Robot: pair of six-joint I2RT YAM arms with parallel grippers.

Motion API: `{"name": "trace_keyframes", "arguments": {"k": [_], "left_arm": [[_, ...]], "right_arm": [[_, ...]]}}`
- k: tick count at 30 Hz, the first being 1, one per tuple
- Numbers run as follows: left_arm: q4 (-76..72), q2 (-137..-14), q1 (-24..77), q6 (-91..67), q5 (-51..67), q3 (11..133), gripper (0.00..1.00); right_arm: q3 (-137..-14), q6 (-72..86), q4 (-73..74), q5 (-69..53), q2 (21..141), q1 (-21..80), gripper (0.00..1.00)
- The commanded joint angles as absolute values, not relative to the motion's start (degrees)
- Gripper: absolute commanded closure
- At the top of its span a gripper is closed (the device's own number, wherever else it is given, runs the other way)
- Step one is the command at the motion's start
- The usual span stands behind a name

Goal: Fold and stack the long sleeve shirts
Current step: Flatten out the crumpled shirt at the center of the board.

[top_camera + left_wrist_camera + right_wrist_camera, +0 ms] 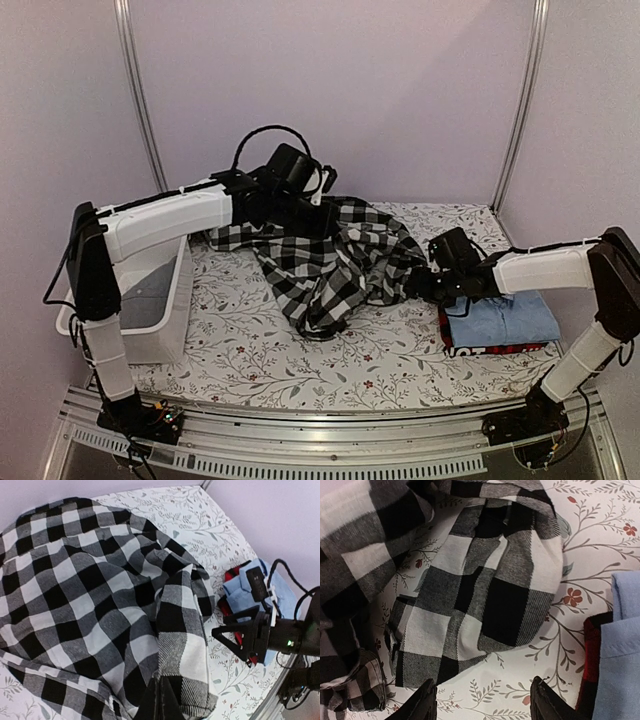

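The black-and-white checked shirt (330, 262) lies bunched in the middle of the table, its upper part lifted. My left gripper (322, 212) is shut on a fold of it; in the left wrist view the closed fingers (161, 700) pinch the checked cloth (90, 580). My right gripper (418, 285) is open and empty just above the cloth's right edge, its fingers (485, 702) spread before the checked hem (485, 600). The light blue shirt (510, 318) lies folded on the red-and-black shirt (490, 349) at the right; both show in the right wrist view (622, 650).
A white plastic tub (150, 290) stands at the left edge of the table. The floral tablecloth (250, 350) covers the table. Walls and metal posts close the back and sides. The right gripper also shows in the left wrist view (240, 632).
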State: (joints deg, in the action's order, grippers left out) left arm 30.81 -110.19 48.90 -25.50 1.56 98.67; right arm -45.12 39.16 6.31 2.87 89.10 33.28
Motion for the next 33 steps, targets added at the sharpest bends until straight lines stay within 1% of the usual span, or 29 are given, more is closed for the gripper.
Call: {"name": "trace_keyframes", "arguments": {"k": [1, 8, 13, 18, 19, 21, 23, 24, 26, 27, 30, 33], "left_arm": [[29.0, -109.5, 43.5, -26.4, 6.0, 96.2, 1.0], [27.3, -109.9, 37.2, -27.0, 12.2, 95.0, 1.0], [26.8, -109.7, 36.1, -27.2, 13.1, 94.3, 1.0], [26.7, -109.1, 35.5, -27.1, 13.3, 93.6, 1.0], [26.7, -109.1, 35.5, -27.1, 13.4, 93.5, 1.0], [26.8, -108.7, 35.3, -26.9, 13.5, 93.4, 1.0], [26.9, -108.4, 35.2, -26.8, 13.5, 93.1, 1.0], [27.1, -108.3, 35.2, -26.7, 13.5, 93.0, 1.0], [27.4, -107.8, 35.2, -26.4, 13.5, 92.6, 1.0], [27.5, -107.5, 35.2, -26.1, 13.6, 92.2, 1.0], [27.5, -106.3, 35.2, -25.9, 14.9, 90.7, 1.0], [26.8, -105.0, 35.5, -26.0, 18.6, 88.9, 1.0]], "right_arm": [[-51.6, 37.5, 5.6, 4.0, 94.2, 36.7, 0.37], [-62.7, 37.1, 11.4, 9.0, 103.6, 42.5, 0.3], [-66.2, 38.6, 18.3, 14.7, 108.8, 44.1, 0.27], [-66.2, 39.6, 21.4, 18.8, 109.5, 44.1, 0.3], [-66.6, 39.6, 22.1, 19.2, 109.9, 44.1, 0.32], [-67.1, 39.3, 22.9, 19.9, 110.8, 44.0, 0.41], [-67.7, 38.5, 23.6, 20.3, 111.2, 42.9, 0.6], [-68.1, 37.9, 24.1, 20.8, 111.1, 41.9, 0.73], [-69.7, 35.8, 25.1, 22.3, 110.2, 38.4, 0.94], [-71.1, 34.2, 25.8, 23.4, 109.7, 36.6, 0.99], [-77.3, 28.3, 27.8, 26.6, 109.6, 30.3, 1.0], [-85.1, 23.1, 28.6, 29.1, 111.0, 24.6, 1.0]]}}
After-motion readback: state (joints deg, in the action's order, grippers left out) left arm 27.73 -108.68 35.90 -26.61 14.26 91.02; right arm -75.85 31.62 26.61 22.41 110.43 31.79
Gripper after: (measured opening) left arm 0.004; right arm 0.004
